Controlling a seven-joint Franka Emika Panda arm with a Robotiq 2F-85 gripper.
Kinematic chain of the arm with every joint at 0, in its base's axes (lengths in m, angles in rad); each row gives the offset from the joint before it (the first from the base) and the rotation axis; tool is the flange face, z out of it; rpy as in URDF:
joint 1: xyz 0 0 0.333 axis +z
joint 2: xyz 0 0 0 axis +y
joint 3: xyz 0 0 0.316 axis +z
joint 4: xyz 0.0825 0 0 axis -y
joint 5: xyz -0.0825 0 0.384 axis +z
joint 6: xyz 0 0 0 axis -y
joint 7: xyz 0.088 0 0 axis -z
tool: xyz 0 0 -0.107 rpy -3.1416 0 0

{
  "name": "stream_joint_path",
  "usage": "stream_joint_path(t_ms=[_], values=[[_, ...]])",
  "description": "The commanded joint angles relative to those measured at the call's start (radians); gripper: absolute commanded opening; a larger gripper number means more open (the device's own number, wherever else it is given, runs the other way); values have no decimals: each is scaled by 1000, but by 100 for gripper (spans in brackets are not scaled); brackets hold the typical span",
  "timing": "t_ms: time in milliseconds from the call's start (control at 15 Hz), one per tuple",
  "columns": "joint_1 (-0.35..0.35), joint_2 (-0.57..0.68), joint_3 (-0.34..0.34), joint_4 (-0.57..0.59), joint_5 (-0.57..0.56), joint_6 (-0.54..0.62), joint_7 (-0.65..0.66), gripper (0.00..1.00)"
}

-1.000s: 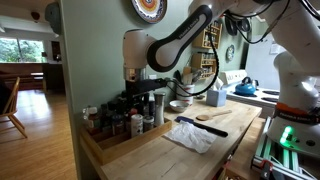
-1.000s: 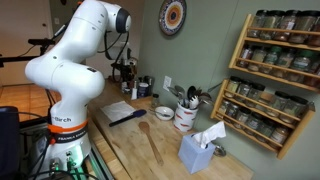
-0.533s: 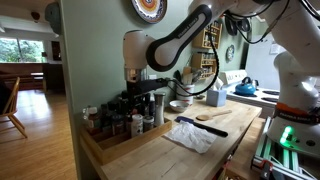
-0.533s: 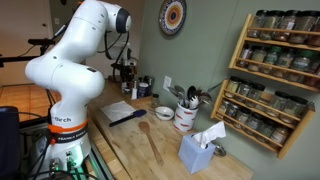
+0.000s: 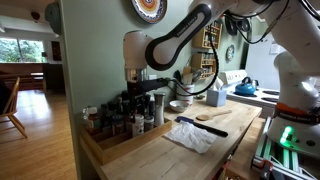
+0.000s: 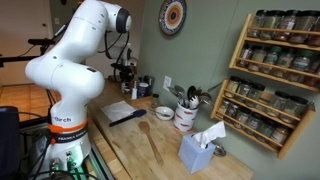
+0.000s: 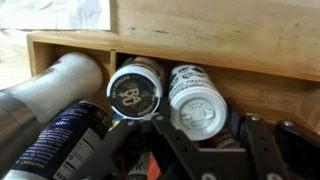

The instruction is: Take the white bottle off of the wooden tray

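The white bottle (image 7: 197,100) stands upright at the front of the wooden tray (image 7: 200,58), seen from above with its perforated white cap. My gripper (image 7: 199,128) straddles it, a dark finger pressed against each side of the cap. A jar with a black lid (image 7: 135,88) stands right beside it, and a shiny metal canister (image 7: 50,90) and a dark bottle (image 7: 60,140) are further left. In an exterior view my gripper (image 5: 143,100) reaches down among the bottles in the tray (image 5: 110,150). In the other exterior view the gripper (image 6: 125,75) is visible beside the near part of the arm.
On the counter beside the tray lie a white cloth (image 5: 195,135), a black spatula and a wooden spoon (image 5: 212,115). A tissue box (image 6: 200,150), a utensil crock (image 6: 185,115) and a wall spice rack (image 6: 275,80) are further along. The wall is close behind the tray.
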Motion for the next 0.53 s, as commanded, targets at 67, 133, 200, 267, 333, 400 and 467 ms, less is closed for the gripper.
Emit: stream_joint_path(t_ms=[67, 133, 200, 267, 333, 400, 467], values=[[-17, -54, 25, -25, 63, -25, -70, 30], [-19, -79, 26, -36, 69, -26, -76, 30], [-22, -108, 30, -44, 77, -24, -84, 30], [-24, -137, 33, -50, 83, -29, -87, 30], [-29, -162, 39, -50, 93, -36, -96, 30], [-33, -191, 43, -51, 101, -55, -100, 30], [-39, -220, 49, -51, 109, -77, -104, 30]])
